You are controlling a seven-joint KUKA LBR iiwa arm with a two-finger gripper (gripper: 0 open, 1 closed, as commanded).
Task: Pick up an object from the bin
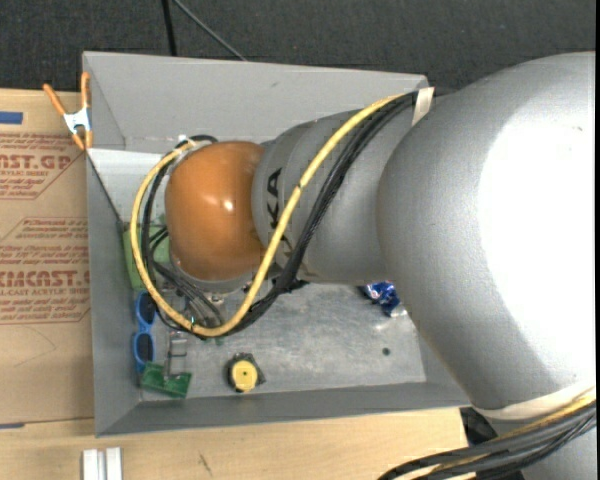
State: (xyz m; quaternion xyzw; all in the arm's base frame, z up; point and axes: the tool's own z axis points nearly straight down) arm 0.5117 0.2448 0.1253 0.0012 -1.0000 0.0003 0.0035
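Note:
My gripper (178, 349) reaches down at the bin's left side, low under the arm's wrist. Right beside it on the left lie two blue rounded pieces (142, 328), one above the other, against the left wall. Just below it a dark green flat thing (164, 380) rests in the front left corner. A small yellow round thing (243, 374) with a dark centre lies on the floor to the gripper's lower right, apart from it. Nothing shows between the gripper's tips.
A light green thing (144, 253) peeks out by the left wall, partly behind cables. A blue and white crumpled wrapper (382, 294) lies at the right, next to the arm. The arm with its orange cover and cables hides the bin's middle and back.

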